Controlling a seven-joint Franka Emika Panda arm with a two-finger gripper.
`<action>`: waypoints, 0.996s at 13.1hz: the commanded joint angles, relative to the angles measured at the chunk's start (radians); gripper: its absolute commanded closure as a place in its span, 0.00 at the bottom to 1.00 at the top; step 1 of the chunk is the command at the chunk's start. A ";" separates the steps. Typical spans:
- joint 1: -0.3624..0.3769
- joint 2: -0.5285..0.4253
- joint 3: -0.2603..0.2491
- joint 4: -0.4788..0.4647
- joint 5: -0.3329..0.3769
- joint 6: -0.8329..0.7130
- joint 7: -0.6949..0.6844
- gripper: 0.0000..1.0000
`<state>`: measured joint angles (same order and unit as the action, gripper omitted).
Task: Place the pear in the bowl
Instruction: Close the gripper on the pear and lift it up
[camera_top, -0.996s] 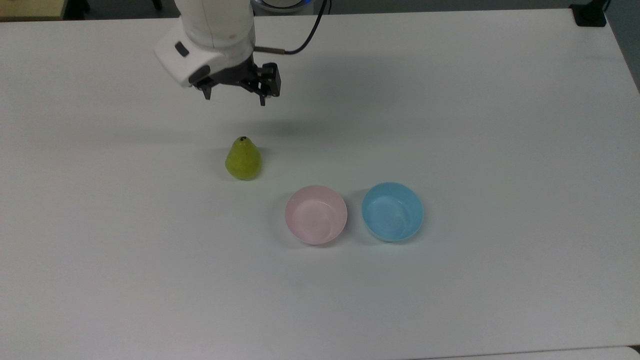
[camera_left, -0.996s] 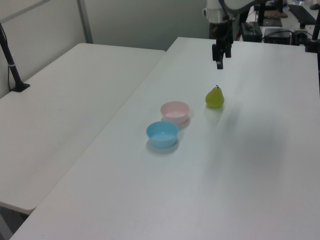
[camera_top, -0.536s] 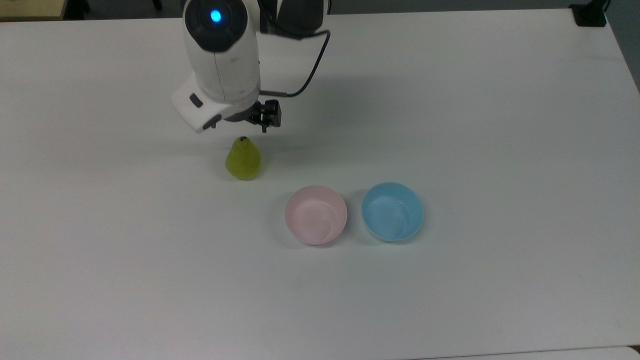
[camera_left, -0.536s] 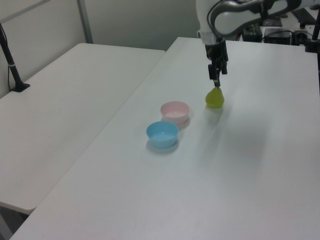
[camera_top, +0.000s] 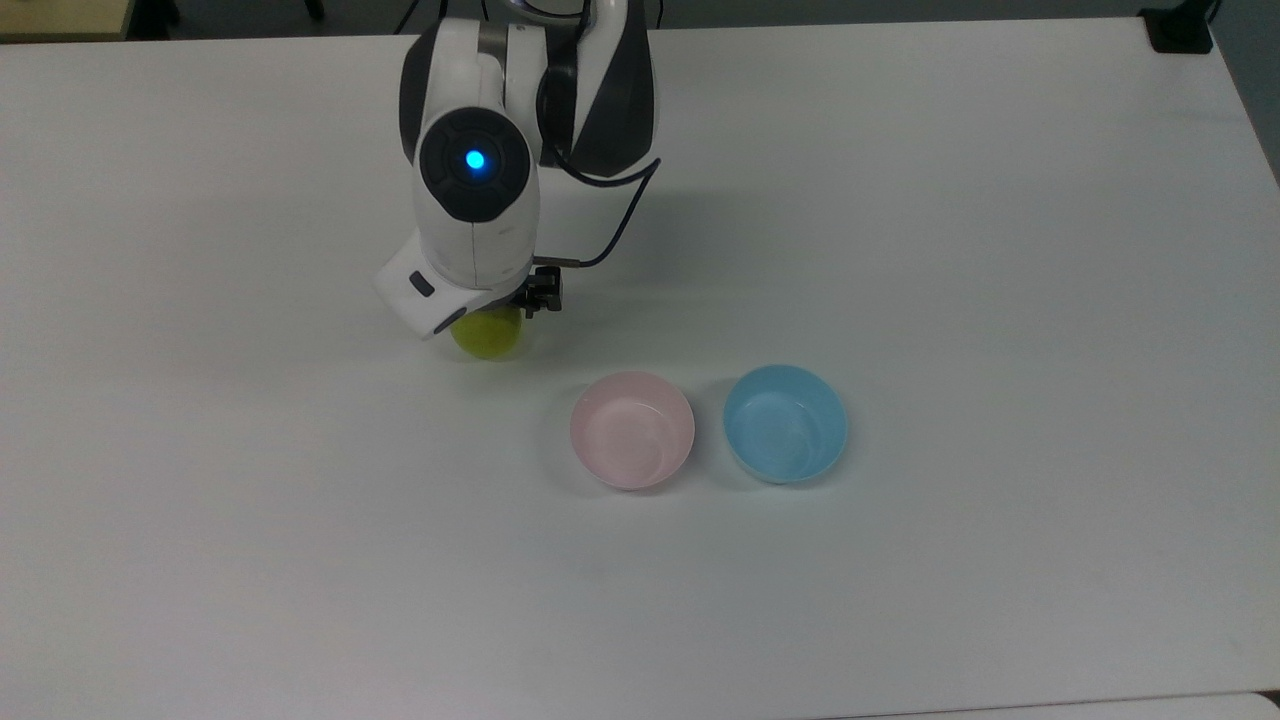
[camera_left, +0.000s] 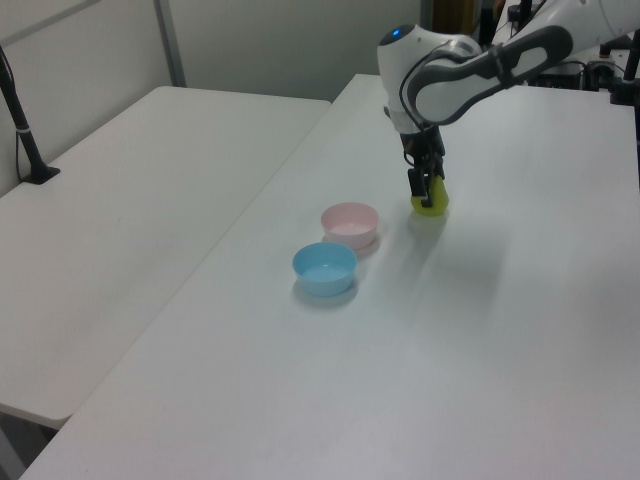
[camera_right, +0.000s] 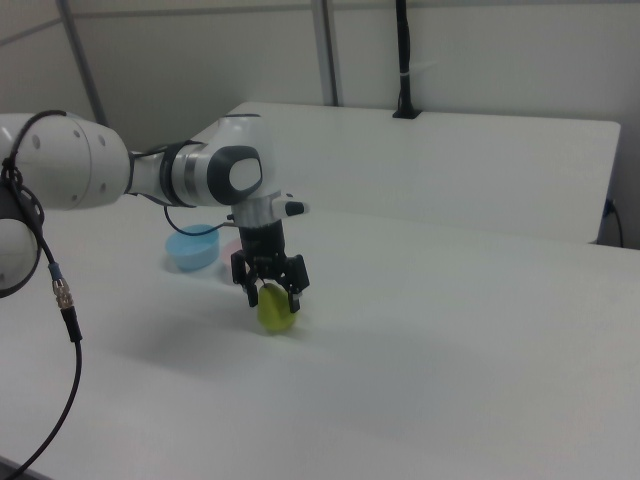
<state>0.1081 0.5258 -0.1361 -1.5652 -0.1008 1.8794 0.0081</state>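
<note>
The yellow-green pear (camera_top: 488, 338) stands upright on the white table, mostly covered by the arm's wrist in the top view. In the right view my gripper (camera_right: 273, 292) is open and lowered over the pear (camera_right: 276, 312), one finger on each side of its narrow top. The left view has the gripper (camera_left: 425, 186) right at the pear (camera_left: 432, 205). Whether the fingers touch the skin is not visible. The pale pink bowl (camera_top: 632, 430) sits empty, to the lower right of the pear in the top view.
A light blue bowl (camera_top: 785, 423) of the same size stands just to the top view's right of the pink one, almost touching it. A second white table (camera_left: 130, 200) adjoins on the left view's left. A black cable (camera_top: 620, 225) hangs from the wrist.
The arm came almost straight down from above the pear. The gripper, earlier high above the pear, now straddles the pear's top. Pear and bowls have not moved.
</note>
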 joint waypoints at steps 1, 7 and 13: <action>0.008 -0.004 -0.003 -0.019 -0.030 0.024 -0.014 0.27; 0.001 -0.079 -0.002 -0.010 -0.008 0.021 -0.005 0.85; 0.005 -0.104 0.000 0.102 0.142 0.027 0.051 0.80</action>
<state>0.1060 0.4266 -0.1355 -1.4906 -0.0094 1.8830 0.0102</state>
